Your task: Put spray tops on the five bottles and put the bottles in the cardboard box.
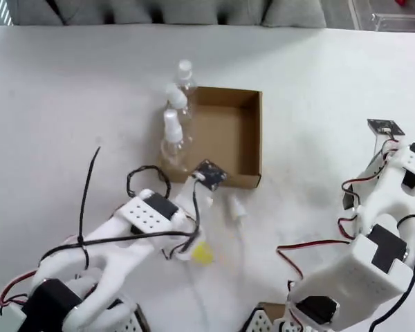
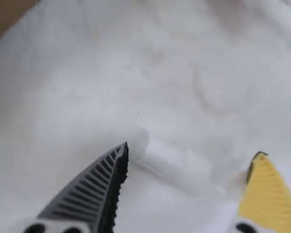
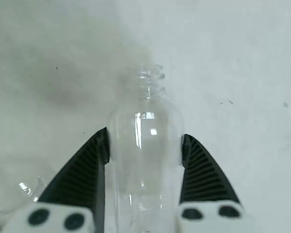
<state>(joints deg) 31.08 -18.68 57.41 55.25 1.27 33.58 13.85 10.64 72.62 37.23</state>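
One spray top (image 2: 172,165) lies on its side on the worktop (image 1: 69,83), near the front wall of the cardboard box (image 1: 228,138). It sits between the spread fingers of the left gripper (image 2: 190,153), which grips nothing yet. The uncapped bottle (image 3: 144,145) is well apart from it, clamped at its shoulders by the right gripper (image 3: 145,137), with its open neck pointing away from the wrist.

The top looks small and round, so a close that lands off-centre would probably roll it aside or squeeze it out. Its thin dip tube (it trails toward the arms in the high view) could catch on the bottle's rim and bend instead of sliding in. The smooth clear bottle may also twist in its grip once the top is pressed on.

The count is two loose spray tops, one uncapped bottle, one box and two arms. Three capped bottles (image 1: 173,128) stand in a row at the box's left wall, though I cannot tell whether inside or just outside it. A clear shape (image 3: 19,194) beside the right gripper may be a fifth bottle.
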